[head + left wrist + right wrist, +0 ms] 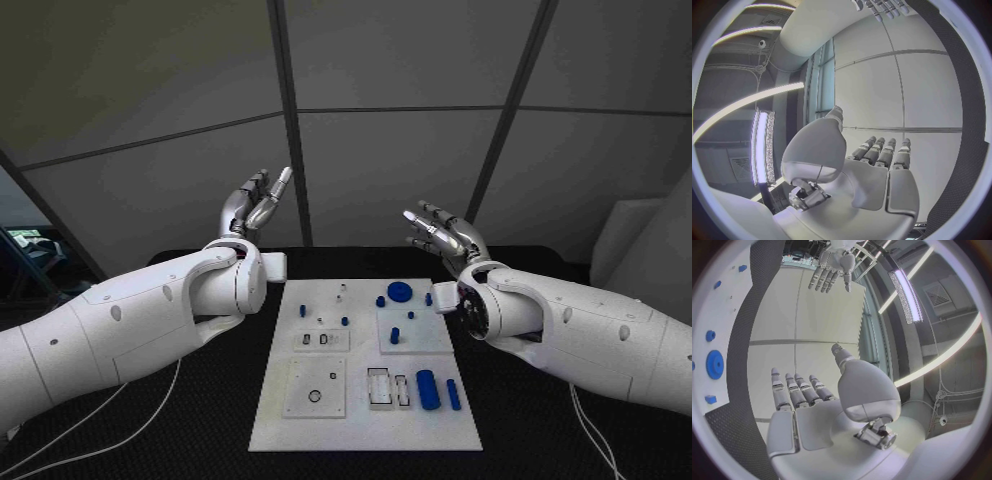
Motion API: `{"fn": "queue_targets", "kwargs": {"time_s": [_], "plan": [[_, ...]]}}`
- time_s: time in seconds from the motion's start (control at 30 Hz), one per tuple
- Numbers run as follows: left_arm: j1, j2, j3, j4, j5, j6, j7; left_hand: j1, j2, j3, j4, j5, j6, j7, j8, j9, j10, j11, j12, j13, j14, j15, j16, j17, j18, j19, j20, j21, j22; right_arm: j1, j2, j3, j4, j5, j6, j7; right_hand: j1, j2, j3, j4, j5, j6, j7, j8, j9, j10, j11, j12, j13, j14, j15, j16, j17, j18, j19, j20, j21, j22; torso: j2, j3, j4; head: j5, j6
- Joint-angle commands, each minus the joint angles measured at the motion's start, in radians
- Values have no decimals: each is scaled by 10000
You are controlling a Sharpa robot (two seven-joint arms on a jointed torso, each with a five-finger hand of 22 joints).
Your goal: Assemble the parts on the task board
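Observation:
The white task board (289, 420) lies in the middle of the black table. On it sit small blue parts: a round gear (400, 292), a thick cylinder (426, 386), a thin rod (453, 394) and several small pegs (345, 321). My left hand (255, 206) is raised above the board's far left corner, fingers straight and apart, holding nothing; its palm faces my right hand and its fingers (870, 172) point to the wall. My right hand (443, 234) is raised over the far right corner, fingers spread, empty (811, 405). The gear (714, 364) and pegs (710, 335) also show beside it.
Grey wall panels stand behind the table. White cables (87, 420) run over the black table on both sides of the board. A white object (635, 240) stands at the back right.

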State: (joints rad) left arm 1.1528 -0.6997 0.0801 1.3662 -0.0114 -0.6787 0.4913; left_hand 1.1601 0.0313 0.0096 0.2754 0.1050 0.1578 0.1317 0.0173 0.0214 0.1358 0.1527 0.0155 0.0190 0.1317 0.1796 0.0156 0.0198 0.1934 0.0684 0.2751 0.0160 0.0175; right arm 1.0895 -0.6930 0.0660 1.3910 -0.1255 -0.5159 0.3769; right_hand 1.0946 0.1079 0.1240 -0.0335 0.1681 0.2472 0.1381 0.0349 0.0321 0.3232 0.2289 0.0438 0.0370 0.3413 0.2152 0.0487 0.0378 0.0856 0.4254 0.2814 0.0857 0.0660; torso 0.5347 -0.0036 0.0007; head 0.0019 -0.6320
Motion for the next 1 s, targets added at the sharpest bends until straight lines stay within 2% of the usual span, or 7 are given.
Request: {"fn": "queue_targets", "kwargs": {"time_s": [0.03,0.27,0.3,0.4,0.53,0.67,1.0], "plan": [[8,13,0,-10,-239,462,52,332,3,22,98,67,107,653,61,26,29,127,48,20,48,114,57,19,-289,25,129,48,11,68,122,76,-268,-1114,1892,-907,1611,-185,235,-933,116,2805,1301,511,283,3982,80,676,270,4113,-33,765,268,645,2732,65,1180,516,-3,-1,0,1,-1],[8,13,0,-10,-239,462,52,700,-25,166,-51,56,977,1013,241,143,1092,511,264,159,1483,264,407,219,-333,377,179,226,115,125,239,163,-510,-1399,2412,-1168,2197,-328,541,-1459,125,6126,958,988,454,6405,-427,951,273,6312,-577,1103,302,1003,3828,-108,1820,677,-3,-1,0,1,-1],[-19,-489,-9,433,-202,756,151,754,-19,182,-73,52,1224,1131,302,177,1489,607,364,211,1880,310,526,273,-364,516,183,291,151,129,10,168,-860,-5822,1415,-814,2207,-337,577,-1478,134,6202,946,981,443,6501,-454,938,266,6426,-616,1112,300,1000,3909,-143,1872,693,285,17,-49,36,-41],[-21,-592,-12,496,-410,870,240,1033,12,217,-181,45,2838,1307,681,365,3825,996,908,429,4564,462,1269,560,-562,2467,179,1199,629,151,-31,171,-937,-6705,1339,-963,2247,-391,873,-1600,240,6642,863,916,380,7091,-634,827,252,7174,-843,1178,314,999,4392,-394,2221,815,382,22,-10,-1,-35],[-24,-747,-14,636,-534,1123,175,1334,25,145,-336,32,4829,1270,1016,490,6877,656,1522,536,7381,-11,1983,799,-129,5970,137,2824,1310,282,-22,174,-1092,-7851,1290,-1168,2177,-534,1266,-1714,291,7108,719,823,351,7770,-797,659,253,7996,-1116,1214,348,978,4832,-682,2713,1036,522,30,52,-21,-16],[-28,-919,-15,841,-570,1330,24,1537,24,81,-469,28,6685,1148,1346,595,7762,440,1623,512,8554,-302,2196,1013,-68,7049,-88,3279,1420,446,-21,175,-1171,-8850,1390,-1415,2129,-676,1497,-1787,299,7455,616,751,354,8302,-953,537,264,8778,-1361,1323,440,970,5228,-940,3322,1359,715,31,119,-63,72],[-75,-1570,-16,1860,-756,1697,-274,1828,89,-46,-619,25,7745,840,1284,473,9077,52,1477,518,10128,-760,2304,1680,-82,8279,-553,3673,1434,868,-50,179,-1078,-12179,2322,-2752,2087,-1058,1663,-1898,429,7999,389,465,341,9071,-1241,182,265,10605,-1893,1817,1033,925,5632,-1543,5521,2718,1270,-19,292,-248,194]]}}
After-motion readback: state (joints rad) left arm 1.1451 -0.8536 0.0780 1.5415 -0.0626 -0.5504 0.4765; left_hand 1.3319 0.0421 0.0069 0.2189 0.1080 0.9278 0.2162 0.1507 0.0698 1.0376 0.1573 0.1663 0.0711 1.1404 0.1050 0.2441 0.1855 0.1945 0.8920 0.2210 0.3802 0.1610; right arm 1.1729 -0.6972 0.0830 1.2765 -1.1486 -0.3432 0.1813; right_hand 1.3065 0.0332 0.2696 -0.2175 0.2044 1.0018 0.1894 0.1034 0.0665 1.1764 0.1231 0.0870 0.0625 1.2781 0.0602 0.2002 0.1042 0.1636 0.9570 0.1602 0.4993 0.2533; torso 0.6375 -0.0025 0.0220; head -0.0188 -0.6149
